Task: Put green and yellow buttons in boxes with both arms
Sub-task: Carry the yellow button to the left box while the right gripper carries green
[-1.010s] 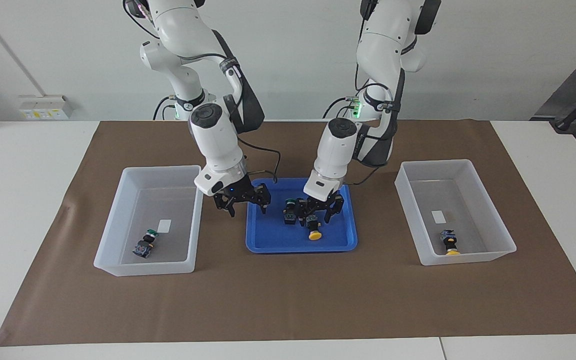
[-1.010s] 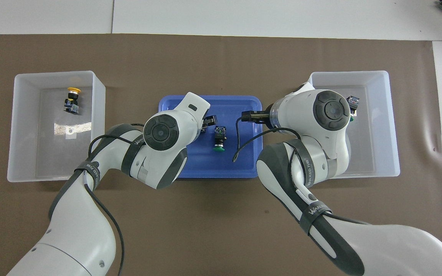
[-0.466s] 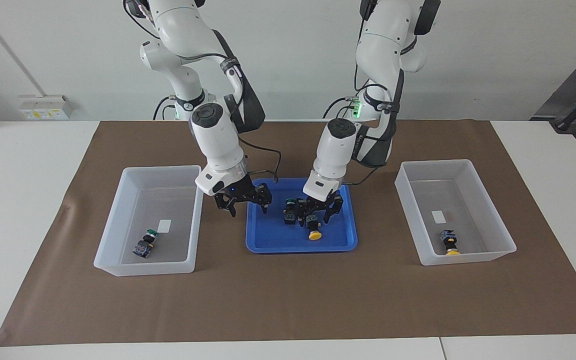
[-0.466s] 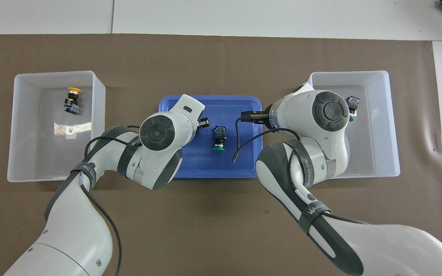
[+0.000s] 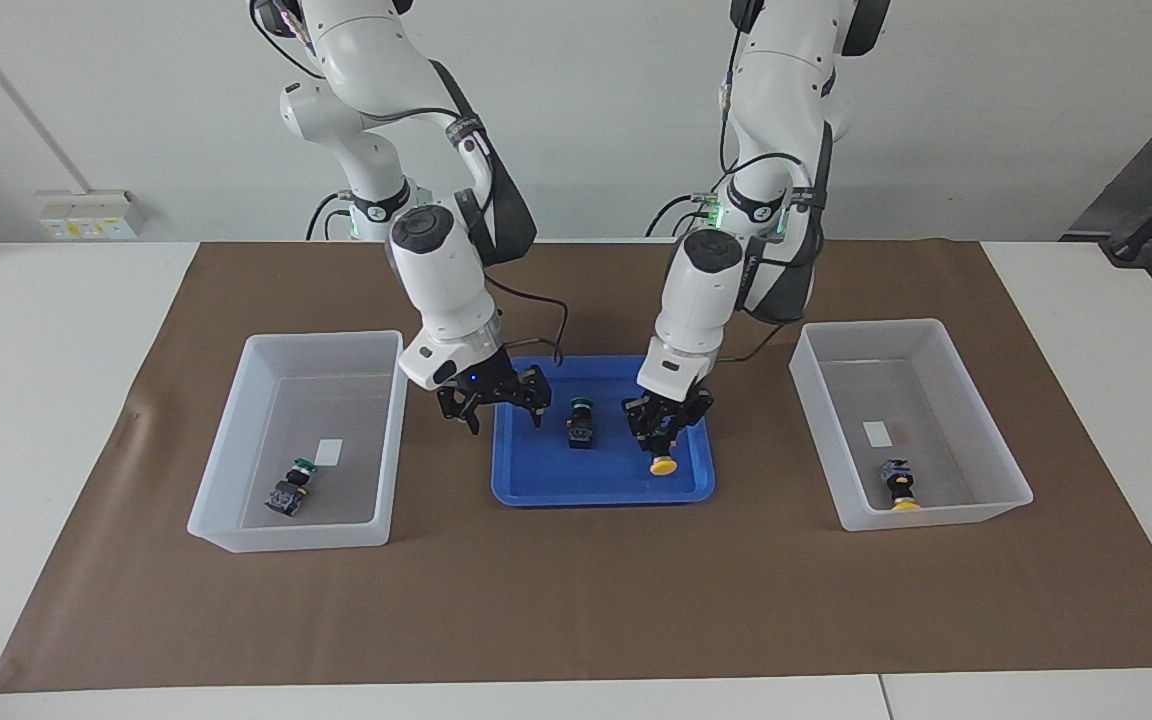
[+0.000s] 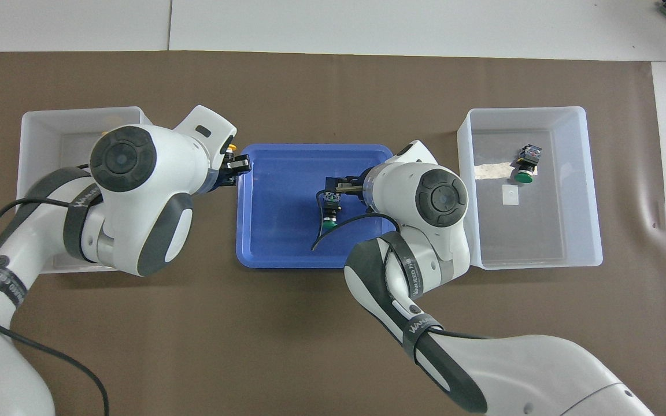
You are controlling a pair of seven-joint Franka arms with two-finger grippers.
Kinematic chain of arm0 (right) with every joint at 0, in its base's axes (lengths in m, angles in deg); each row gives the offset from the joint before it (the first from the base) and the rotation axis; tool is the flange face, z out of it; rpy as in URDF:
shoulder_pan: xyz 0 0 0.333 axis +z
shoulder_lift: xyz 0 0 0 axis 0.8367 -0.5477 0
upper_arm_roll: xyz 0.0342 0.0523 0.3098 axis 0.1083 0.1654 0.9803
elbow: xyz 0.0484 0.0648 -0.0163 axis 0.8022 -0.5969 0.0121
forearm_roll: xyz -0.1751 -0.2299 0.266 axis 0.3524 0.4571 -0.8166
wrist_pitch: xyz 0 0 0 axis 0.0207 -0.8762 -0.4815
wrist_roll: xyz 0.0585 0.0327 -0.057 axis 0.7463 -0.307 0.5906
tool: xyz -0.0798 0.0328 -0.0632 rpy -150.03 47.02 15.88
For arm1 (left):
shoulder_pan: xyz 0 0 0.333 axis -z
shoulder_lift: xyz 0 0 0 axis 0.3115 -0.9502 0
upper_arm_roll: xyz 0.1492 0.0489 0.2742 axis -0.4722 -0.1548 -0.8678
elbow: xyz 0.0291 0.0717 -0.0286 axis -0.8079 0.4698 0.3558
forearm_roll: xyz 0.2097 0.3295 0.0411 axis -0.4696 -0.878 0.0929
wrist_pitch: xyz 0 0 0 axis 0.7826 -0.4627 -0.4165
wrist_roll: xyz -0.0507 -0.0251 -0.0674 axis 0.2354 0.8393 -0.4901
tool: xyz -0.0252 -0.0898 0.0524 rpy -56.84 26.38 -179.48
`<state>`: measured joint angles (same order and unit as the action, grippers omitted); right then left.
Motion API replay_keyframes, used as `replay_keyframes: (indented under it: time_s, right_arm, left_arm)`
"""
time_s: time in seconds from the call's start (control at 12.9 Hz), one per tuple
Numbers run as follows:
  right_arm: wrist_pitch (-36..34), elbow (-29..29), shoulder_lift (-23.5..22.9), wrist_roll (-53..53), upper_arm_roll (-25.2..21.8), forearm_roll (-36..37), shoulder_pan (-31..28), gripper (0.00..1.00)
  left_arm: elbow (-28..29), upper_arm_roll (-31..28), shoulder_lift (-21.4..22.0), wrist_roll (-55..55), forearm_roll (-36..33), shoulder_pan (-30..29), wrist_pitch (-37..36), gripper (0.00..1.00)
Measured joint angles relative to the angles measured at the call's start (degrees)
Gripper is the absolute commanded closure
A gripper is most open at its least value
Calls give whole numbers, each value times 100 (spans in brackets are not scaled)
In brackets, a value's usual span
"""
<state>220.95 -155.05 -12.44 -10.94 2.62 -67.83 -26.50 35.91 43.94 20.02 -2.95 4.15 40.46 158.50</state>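
The left gripper (image 5: pixel 663 428) hangs over the blue tray (image 5: pixel 536 485) at the middle of the worktop, above the tray's edge toward the left arm's end, its fingers closed on the black body of a yellow button (image 5: pixel 662 463) whose cap points away from the robots, clear of the tray floor. The right gripper (image 5: pixel 493 400) hovers over the tray with its fingers spread wide and nothing between them. A green button (image 5: pixel 580 424) lies in the tray between the two grippers. The box (image 5: pixel 976 440) toward the left arm's end of the worktop holds a second yellow button (image 5: pixel 900 485); the box (image 5: pixel 236 470) toward the right arm's end holds a second green button (image 5: pixel 291 487), each lying near the wall farthest from the robots
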Motion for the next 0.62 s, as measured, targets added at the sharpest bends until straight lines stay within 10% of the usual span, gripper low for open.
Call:
replay_keyframes:
  time_s: [0.39, 0.47, 0.62]
  right_arm:
    - [125, 61, -292, -137, 0, 0, 270, 0]
    - [90, 59, -292, -160, 0, 0, 327, 20]
    - [-24, 58, -293, -170, -1, 0, 415, 100]
  left_arm:
    - [-1, -25, 231, -1129, -1, -1181, -345, 100]
    - [-1, -25, 229, -1460, -1, -1401, -326, 100]
    - [6, -27, 213, -2027, -1, -1812, -165, 100]
